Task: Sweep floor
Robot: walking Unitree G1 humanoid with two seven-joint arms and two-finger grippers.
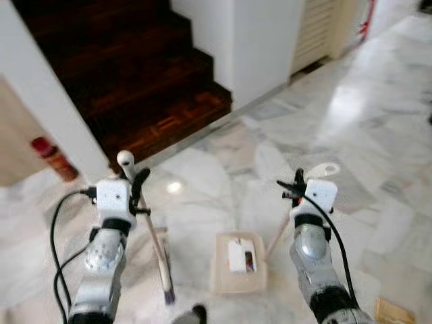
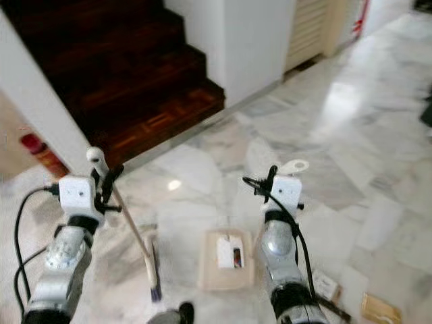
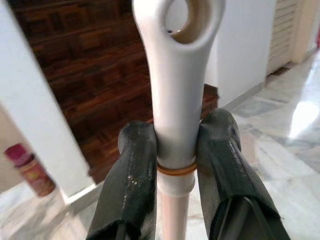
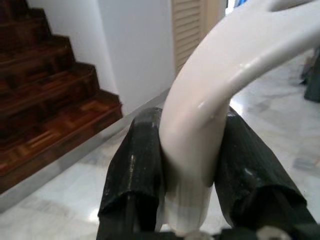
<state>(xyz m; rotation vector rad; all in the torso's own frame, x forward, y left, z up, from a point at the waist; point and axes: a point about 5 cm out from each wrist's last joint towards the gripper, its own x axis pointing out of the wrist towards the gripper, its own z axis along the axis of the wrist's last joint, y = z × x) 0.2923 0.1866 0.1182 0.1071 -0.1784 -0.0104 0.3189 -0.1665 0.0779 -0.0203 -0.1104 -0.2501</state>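
Observation:
My left gripper (image 1: 138,181) is shut on the white top of a broom handle (image 3: 175,100). The broom's pink shaft (image 1: 156,241) slants down to its brush head (image 1: 167,289) on the marble floor. My right gripper (image 1: 297,183) is shut on the curved white handle (image 4: 200,115) of a beige dustpan (image 1: 237,271). The dustpan rests on the floor between my arms, with a small white item and a dark one lying in it. Both black finger pairs press against their handles in the wrist views.
Dark wooden stairs (image 1: 135,81) rise ahead on the left, with white walls on either side. A red canister (image 1: 55,158) stands by the left wall. A louvred door (image 1: 317,30) is at the back right. Cardboard scraps (image 1: 391,310) lie on the floor at lower right.

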